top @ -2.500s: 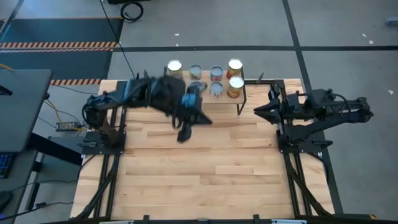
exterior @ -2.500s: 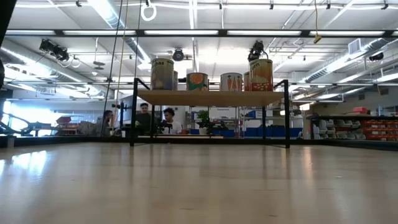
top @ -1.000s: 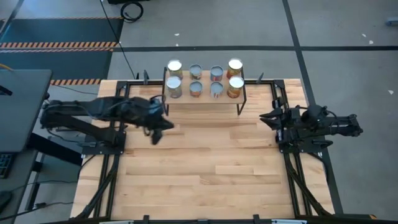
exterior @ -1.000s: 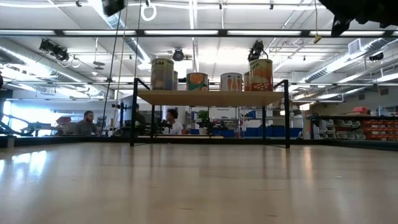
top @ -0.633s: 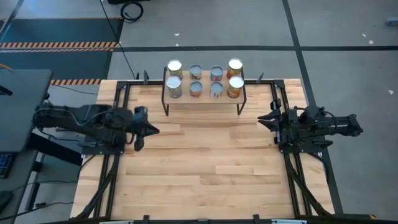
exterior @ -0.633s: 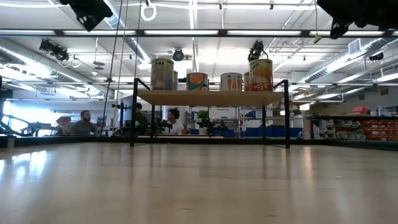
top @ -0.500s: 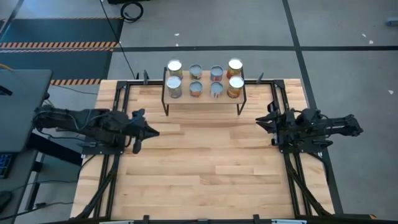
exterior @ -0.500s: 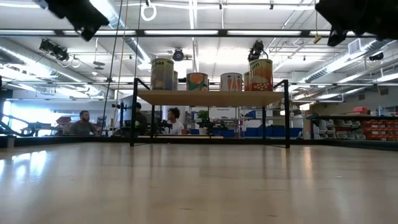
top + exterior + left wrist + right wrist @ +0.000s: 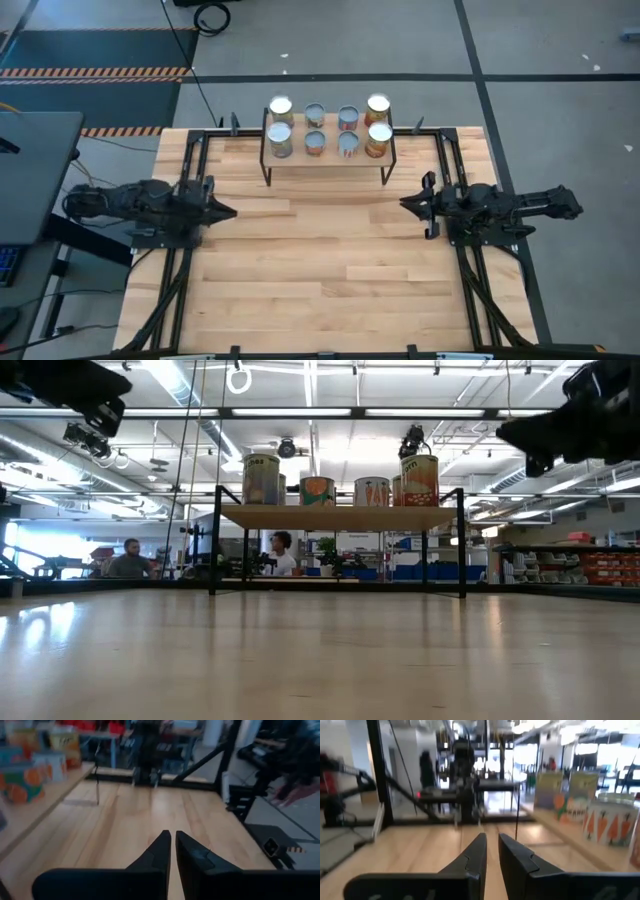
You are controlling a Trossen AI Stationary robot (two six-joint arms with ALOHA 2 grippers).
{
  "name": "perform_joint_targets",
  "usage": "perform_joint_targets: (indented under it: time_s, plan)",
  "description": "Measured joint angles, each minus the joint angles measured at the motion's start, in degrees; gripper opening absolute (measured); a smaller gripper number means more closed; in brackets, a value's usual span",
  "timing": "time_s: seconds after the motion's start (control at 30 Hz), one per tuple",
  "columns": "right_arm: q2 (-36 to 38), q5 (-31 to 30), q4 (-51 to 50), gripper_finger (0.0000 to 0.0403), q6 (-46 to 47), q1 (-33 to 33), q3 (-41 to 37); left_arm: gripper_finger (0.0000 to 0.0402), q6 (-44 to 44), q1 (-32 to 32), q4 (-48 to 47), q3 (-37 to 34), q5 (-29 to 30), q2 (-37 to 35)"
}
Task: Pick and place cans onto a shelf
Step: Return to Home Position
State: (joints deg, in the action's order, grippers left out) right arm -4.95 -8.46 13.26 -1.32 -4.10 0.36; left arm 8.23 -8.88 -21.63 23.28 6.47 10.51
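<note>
Cans (image 9: 314, 143) crown shelf (image 9: 328, 160), apart from left gripper (image 9: 228, 211) and right gripper (image 9: 408, 205).

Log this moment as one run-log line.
cans: eight on shelf, two rows of four | left gripper: shut, empty, above table left side | right gripper: part open, empty, above right side

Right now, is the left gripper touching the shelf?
Apart. The high view shows the left gripper at the left edge of the table, with bare wood plainly between it and the shelf.
</note>
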Motion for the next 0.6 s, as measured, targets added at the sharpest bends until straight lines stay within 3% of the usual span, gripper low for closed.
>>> perform_joint_targets:
  time_s: [0.2,0.27,0.5,0.6]
  plan:
    - [-0.68,0.01,-5.10,0.0055,-0.22,0.00,0.00,0.0034,-5.38,0.00,-1.29,-3.70,-1.41,-10.62]
    - [-0.61,0.03,-4.90,0.0055,-0.24,0.00,0.00,0.0034,-7.16,0.03,0.63,-5.38,0.25,-10.37]
    - [-0.73,0.63,-4.28,0.0055,-0.33,0.00,0.00,0.0035,-13.34,0.09,36.04,-21.76,-1.47,-9.91]
    - [-0.74,0.62,-4.09,0.0054,-0.33,0.00,0.00,0.0034,-15.48,0.20,34.47,-22.39,-0.47,-9.89]
